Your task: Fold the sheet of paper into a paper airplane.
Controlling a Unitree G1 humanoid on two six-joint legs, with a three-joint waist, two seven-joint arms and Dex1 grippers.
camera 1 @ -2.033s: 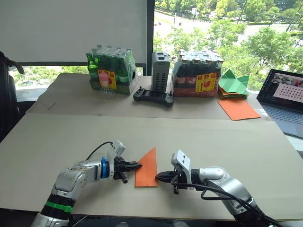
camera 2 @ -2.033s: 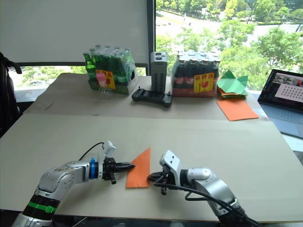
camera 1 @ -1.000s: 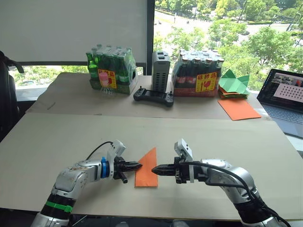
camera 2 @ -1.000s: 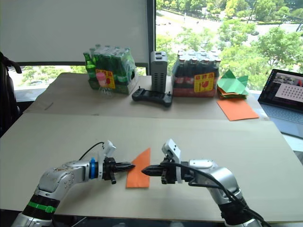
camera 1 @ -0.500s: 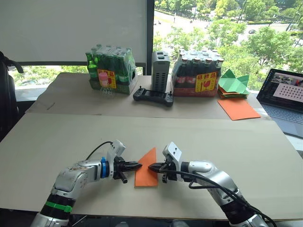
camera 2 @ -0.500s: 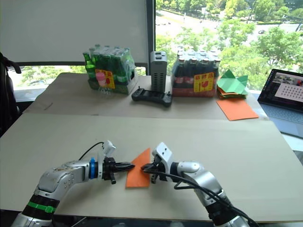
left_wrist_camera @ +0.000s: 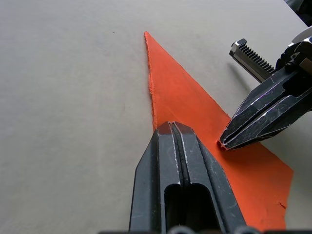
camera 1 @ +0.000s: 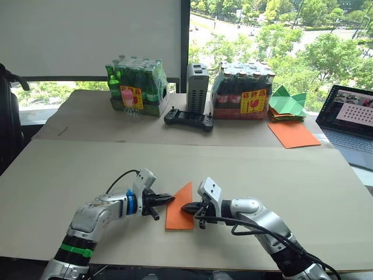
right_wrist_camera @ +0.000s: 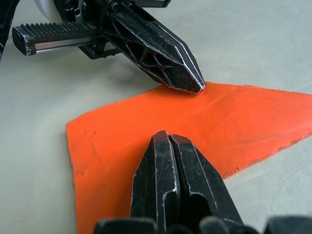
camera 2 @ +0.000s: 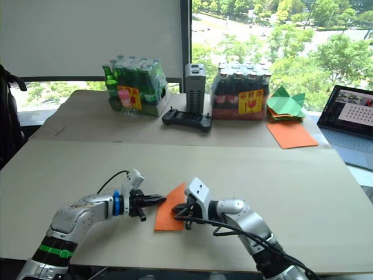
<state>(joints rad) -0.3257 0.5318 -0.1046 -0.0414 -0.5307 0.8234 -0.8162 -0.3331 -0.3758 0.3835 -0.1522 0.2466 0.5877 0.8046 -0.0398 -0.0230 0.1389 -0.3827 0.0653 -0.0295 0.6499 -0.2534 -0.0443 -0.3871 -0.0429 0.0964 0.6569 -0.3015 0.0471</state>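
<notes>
The left hand is clenched, its tip pressing the left edge of the sheet of paper. The right hand, also clenched, presses the sheet from the opposite side. The sheet, a pointed orange wedge, lies flat on the bench between them.

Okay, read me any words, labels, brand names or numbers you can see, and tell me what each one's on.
No text here is legible.
Green bottle pack, yellow and red label: print too small to read.
Dark bottle pack, yellow and red label: print too small to read.
Laptop screen: content blurred, unreadable.
Sheet of paper: no writing.
</notes>
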